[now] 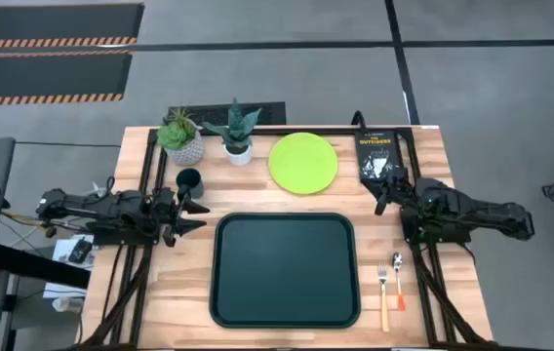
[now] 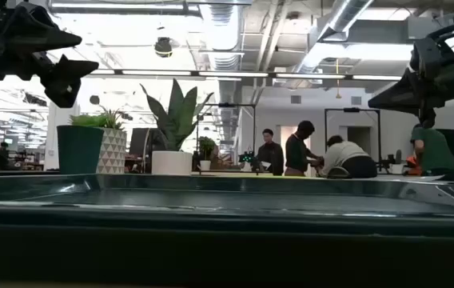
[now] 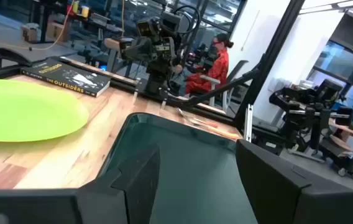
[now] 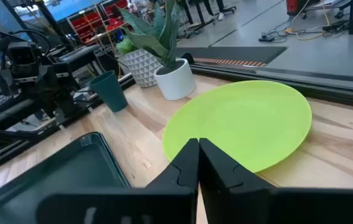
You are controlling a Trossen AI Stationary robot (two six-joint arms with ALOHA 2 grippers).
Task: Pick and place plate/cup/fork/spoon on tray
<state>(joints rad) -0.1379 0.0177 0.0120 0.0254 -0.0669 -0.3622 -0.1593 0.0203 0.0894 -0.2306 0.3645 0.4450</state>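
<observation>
The dark green tray (image 1: pixel 287 302) lies at the table's middle, toward the near edge. The lime-green plate (image 1: pixel 302 162) lies flat on the table beyond the tray and also shows in the right wrist view (image 4: pixel 251 121). The teal cup (image 1: pixel 189 180) stands upright to the plate's left. The fork (image 1: pixel 385 297) and the spoon (image 1: pixel 398 283) lie side by side on the table, right of the tray. My left gripper (image 1: pixel 199 215) hovers open and empty by the tray's far left corner, just near of the cup. My right gripper (image 1: pixel 381 205) hovers shut and empty to the right of the plate.
Two potted plants in white pots (image 1: pixel 181 138) (image 1: pixel 239 136) stand at the far edge, left of the plate. A black book (image 1: pixel 378 156) lies at the far right, under my right arm. People stand in the room beyond the table (image 2: pixel 299 148).
</observation>
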